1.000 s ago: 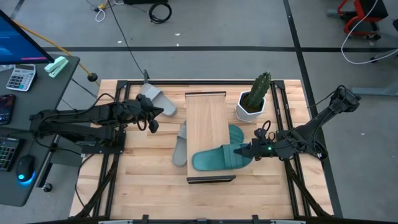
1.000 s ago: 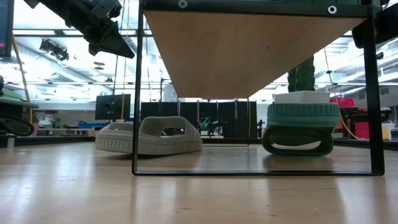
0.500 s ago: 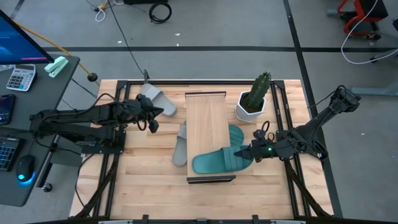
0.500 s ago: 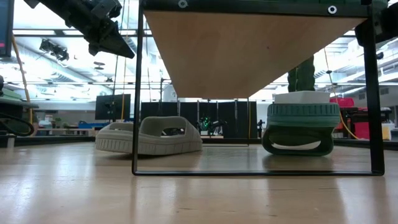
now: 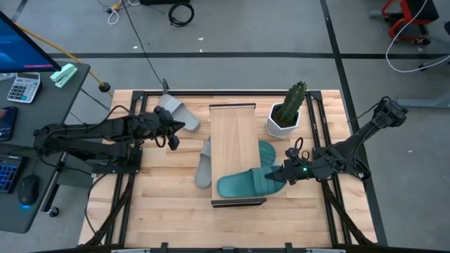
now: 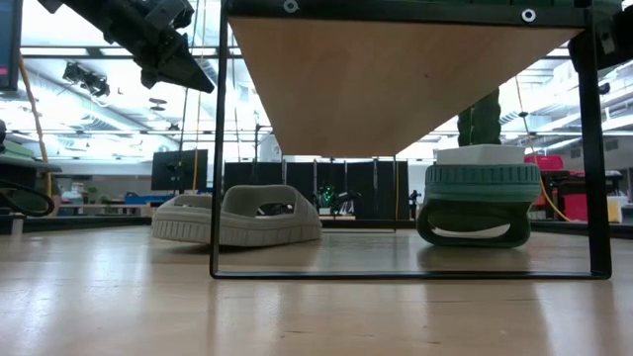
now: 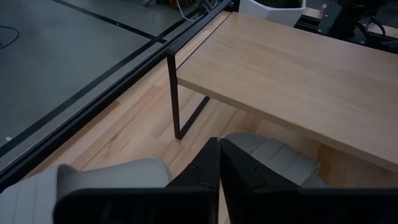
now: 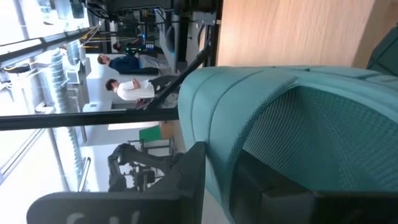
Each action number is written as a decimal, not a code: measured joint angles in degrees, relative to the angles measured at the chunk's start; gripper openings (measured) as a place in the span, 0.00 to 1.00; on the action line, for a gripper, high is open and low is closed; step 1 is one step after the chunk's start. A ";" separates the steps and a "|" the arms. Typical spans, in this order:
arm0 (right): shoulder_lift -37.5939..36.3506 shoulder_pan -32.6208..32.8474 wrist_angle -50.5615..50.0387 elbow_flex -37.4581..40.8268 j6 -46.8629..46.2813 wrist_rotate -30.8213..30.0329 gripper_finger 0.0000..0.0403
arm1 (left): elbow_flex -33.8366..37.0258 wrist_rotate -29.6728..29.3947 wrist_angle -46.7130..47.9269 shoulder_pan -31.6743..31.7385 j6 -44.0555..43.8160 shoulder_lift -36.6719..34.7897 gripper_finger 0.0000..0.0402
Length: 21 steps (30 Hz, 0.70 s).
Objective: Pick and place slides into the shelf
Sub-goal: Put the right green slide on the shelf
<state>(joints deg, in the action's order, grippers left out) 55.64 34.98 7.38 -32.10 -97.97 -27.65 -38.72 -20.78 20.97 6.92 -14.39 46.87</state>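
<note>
Over the last second the teal slide [image 5: 245, 183] in your right pincer [image 5: 279, 173] slips a little further along the shelf [image 5: 234, 140], crossing its near end; the carry is slow and placement isn't done. Your right pincer is clenched on that slide's edge, as the right wrist view shows up close [image 8: 249, 118]. Your left pincer [image 5: 171, 135] hasn't moved: clamped shut on nothing, left of the shelf, over the worktop [image 5: 162, 204]. The high view shows a second teal slide [image 5: 268, 152] right of the shelf, one grey slide [image 5: 204, 163] at the shelf's left edge and another [image 5: 176, 112] beyond the left pincer. The low view adds that the shelf's underside space holds a grey slide at its left side and a teal one at its right.
</note>
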 joint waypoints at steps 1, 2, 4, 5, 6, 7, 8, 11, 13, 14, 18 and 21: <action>0.00 0.00 0.00 0.00 0.00 -0.14 0.16 | 0.00 -0.02 -0.01 0.00 0.00 0.01 0.04; 0.00 0.00 0.00 0.00 0.00 -0.23 0.17 | 0.00 -0.01 -0.02 0.00 0.00 0.00 0.05; 0.01 0.00 -0.02 0.00 0.07 -0.28 0.18 | 0.00 -0.02 -0.02 0.00 0.00 -0.01 0.05; 0.02 0.00 -0.04 0.00 0.10 -0.28 0.19 | 0.00 0.00 -0.04 0.00 0.00 0.01 0.06; 0.01 0.00 -0.04 0.00 0.26 -0.28 0.21 | 0.00 -0.02 -0.04 0.00 0.00 -0.01 0.06; 0.02 0.00 -0.04 0.00 0.36 -0.28 0.23 | 0.00 0.00 -0.04 -0.01 0.00 -0.02 0.06; 0.02 0.00 -0.04 0.00 0.48 -0.30 0.25 | 0.00 -0.02 -0.05 0.00 0.00 0.00 0.05; 0.02 0.00 -0.23 0.00 0.50 -0.28 0.32 | 0.00 -0.02 -0.07 -0.01 0.00 -0.01 0.04; 0.02 0.00 -0.33 0.00 0.50 -0.24 0.37 | 0.00 -0.01 -0.07 -0.01 0.00 0.00 0.03; 0.02 0.00 -0.36 0.00 0.49 -0.22 0.40 | 0.00 -0.01 -0.09 0.00 0.00 -0.01 0.03; 0.02 0.00 -0.50 0.00 0.26 -0.08 0.47 | 0.00 -0.02 -0.11 0.00 0.00 0.00 0.03; 0.02 0.00 -0.50 0.00 0.26 -0.08 0.50 | 0.00 -0.02 -0.11 0.00 0.00 -0.02 0.04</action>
<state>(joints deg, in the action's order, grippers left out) 55.66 34.98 6.87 -32.10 -97.71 -27.73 -38.72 -20.80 20.86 6.92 -14.39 46.85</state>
